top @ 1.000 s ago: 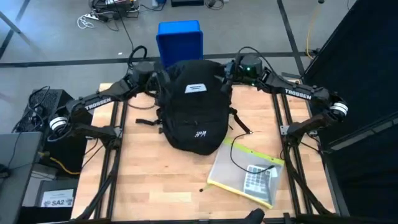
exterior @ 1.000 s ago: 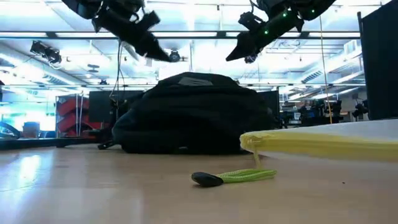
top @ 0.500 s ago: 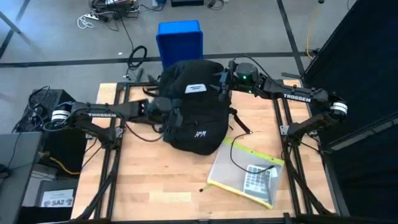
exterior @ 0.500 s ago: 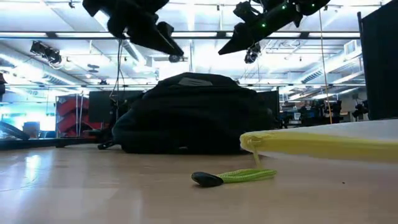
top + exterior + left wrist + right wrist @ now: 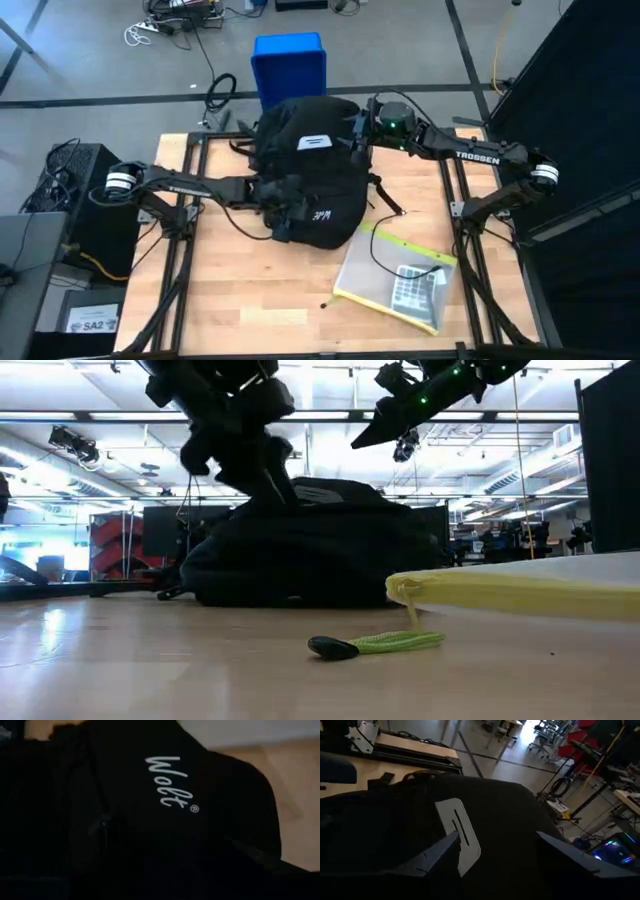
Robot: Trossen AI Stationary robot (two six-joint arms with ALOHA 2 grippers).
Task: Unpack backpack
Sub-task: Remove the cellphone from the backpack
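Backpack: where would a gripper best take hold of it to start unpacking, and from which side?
Probably the far end of the backpack, near its white label, coming from above: it lies flat and bulging, and the open right gripper hovers there.

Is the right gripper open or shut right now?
Open: the right gripper shows its fingers spread apart above the backpack, nothing between them.

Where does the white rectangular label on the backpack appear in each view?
High view: label on the backpack top, near the right gripper.
Low view: not visible.
Left wrist view: not visible; only the logo.
Right wrist view: label between the fingers.
Shared landmark: the backpack.
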